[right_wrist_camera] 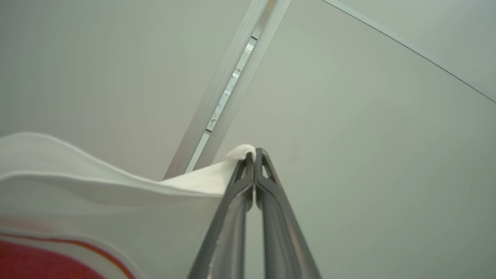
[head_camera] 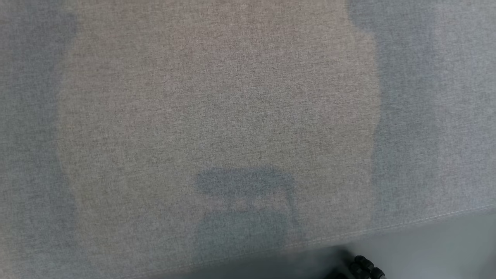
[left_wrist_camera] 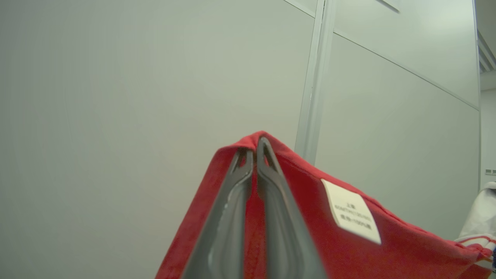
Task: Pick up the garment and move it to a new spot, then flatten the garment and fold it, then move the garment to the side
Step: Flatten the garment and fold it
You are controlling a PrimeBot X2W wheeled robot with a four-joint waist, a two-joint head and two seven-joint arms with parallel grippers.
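Note:
The garment (left_wrist_camera: pixel 337 248) is red with white parts and carries a white care label (left_wrist_camera: pixel 352 211). In the left wrist view my left gripper (left_wrist_camera: pixel 255 149) is shut on a red edge of it, held up in front of a pale wall. A white part of the garment (right_wrist_camera: pixel 116 209), with a red patch at the lower left, hangs from my right gripper (right_wrist_camera: pixel 254 155), which is shut on its edge and also raised toward the wall. The grey fabric surface (head_camera: pixel 217 116) lies below in the head view, with shadows falling across it.
Pale wall panels (left_wrist_camera: pixel 155 77) with a metal joint strip (left_wrist_camera: pixel 316 77) stand behind both grippers. The grey surface's front seam (head_camera: pixel 426 221) runs along the lower right, with floor beyond it and a dark ribbed part (head_camera: pixel 366 267) at the bottom edge.

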